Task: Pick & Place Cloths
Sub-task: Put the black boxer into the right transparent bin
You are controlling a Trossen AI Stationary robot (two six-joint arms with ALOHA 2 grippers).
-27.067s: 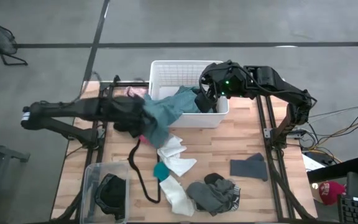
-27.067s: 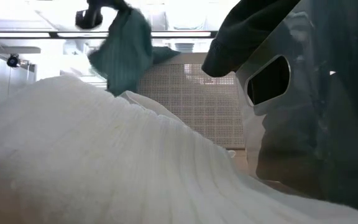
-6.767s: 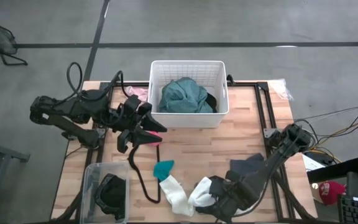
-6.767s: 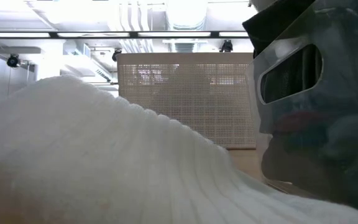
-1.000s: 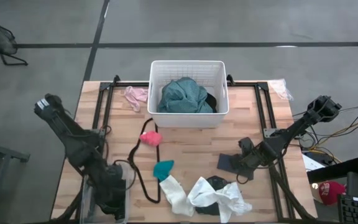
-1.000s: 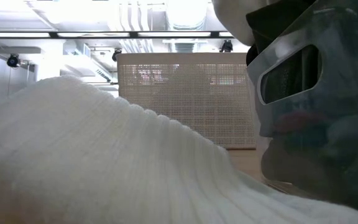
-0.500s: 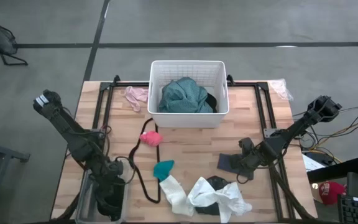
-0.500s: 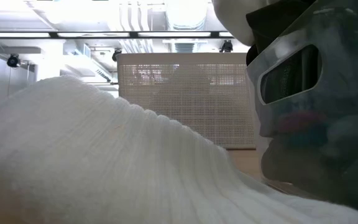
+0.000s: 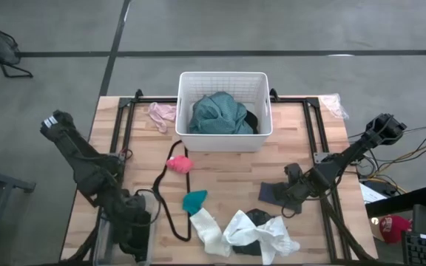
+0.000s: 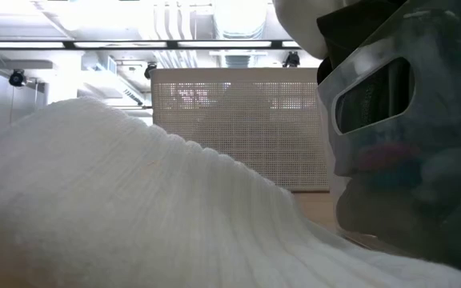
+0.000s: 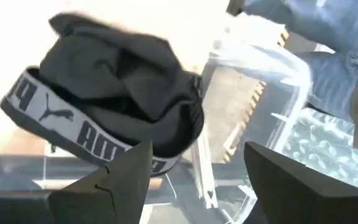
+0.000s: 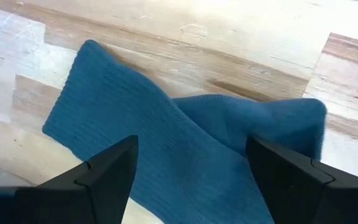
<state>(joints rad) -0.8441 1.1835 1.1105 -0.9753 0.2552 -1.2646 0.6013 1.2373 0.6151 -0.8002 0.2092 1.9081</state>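
Teal garment already in white basket | left gripper spread over black waistband piece in clear bin | right gripper spread astride dark sock on table, apparently ready to pinch.

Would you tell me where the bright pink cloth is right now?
In the high view the bright pink cloth lies on the table left of centre, just below the white basket, beside the top of the black cord loop.
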